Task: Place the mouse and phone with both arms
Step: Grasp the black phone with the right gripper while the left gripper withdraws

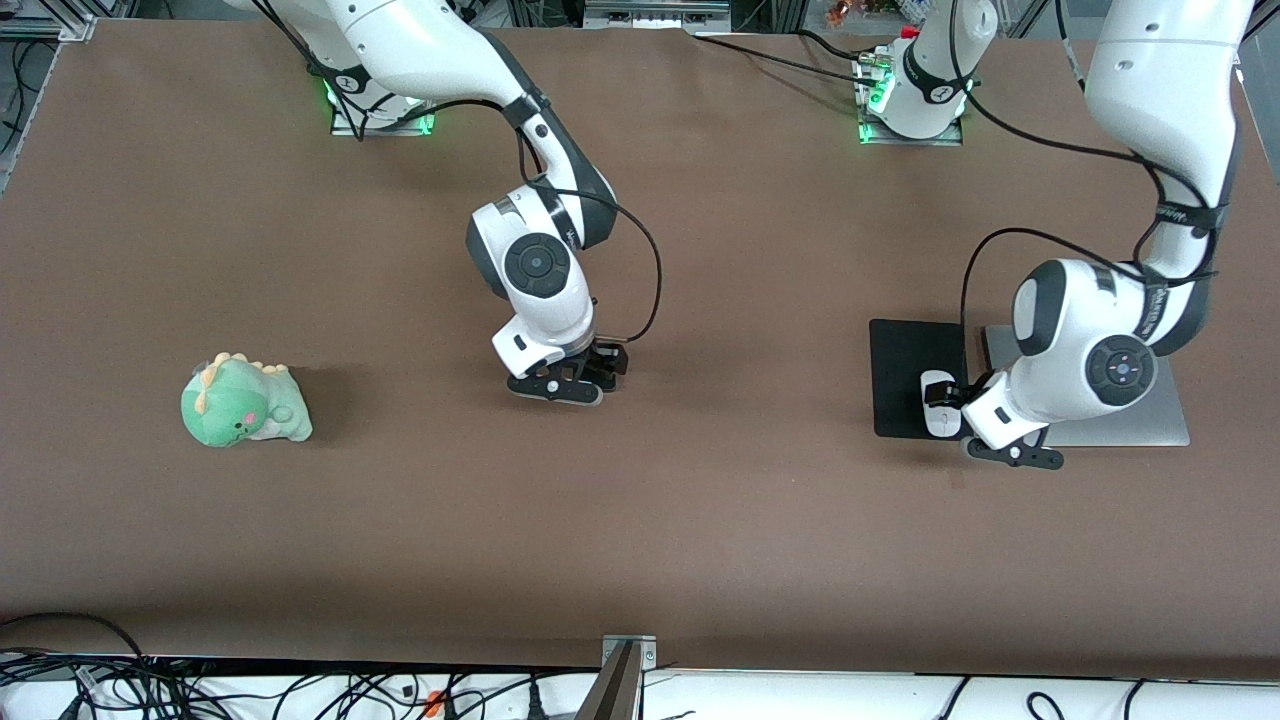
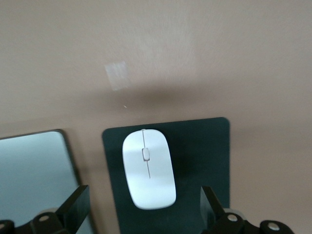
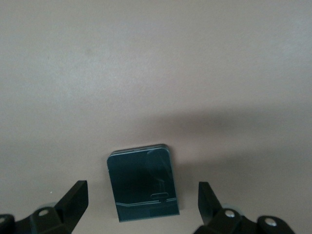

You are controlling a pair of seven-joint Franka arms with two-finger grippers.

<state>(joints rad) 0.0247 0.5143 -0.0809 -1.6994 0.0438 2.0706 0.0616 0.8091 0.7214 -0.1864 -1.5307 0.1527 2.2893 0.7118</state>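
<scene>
- A green toy dinosaur [image 1: 245,402] lies on the brown tabletop [image 1: 700,540], toward the right arm's end, well apart from everything else.
- The right arm [image 1: 480,110] reaches down near the middle of the tabletop.
- The right gripper [image 1: 568,385] hangs low over the phone [image 3: 143,183]. Its two black fingers [image 3: 73,202] are spread wide, one on each side of the phone, and they hold nothing.
- The phone is small, black, flat and shiny, with round corners. It lies flat on the bare tabletop.
- In the front view the phone is hidden under the right gripper. Only the right wrist view shows it.
- A black mouse pad [image 1: 905,375] lies toward the left arm's end of the tabletop.
- The mouse [image 1: 937,403] is small, white and egg-shaped, with a thin line down its middle. It sits on the mouse pad, near the pad's edge that faces the silver slab.
- The left gripper [image 1: 1010,452] hangs over the mouse, fingers [image 2: 78,207] spread wide on each side, not touching it.
- A flat silver slab [image 1: 1140,425] lies just beside the pad. The left arm [image 1: 1150,200] covers much of it.
</scene>
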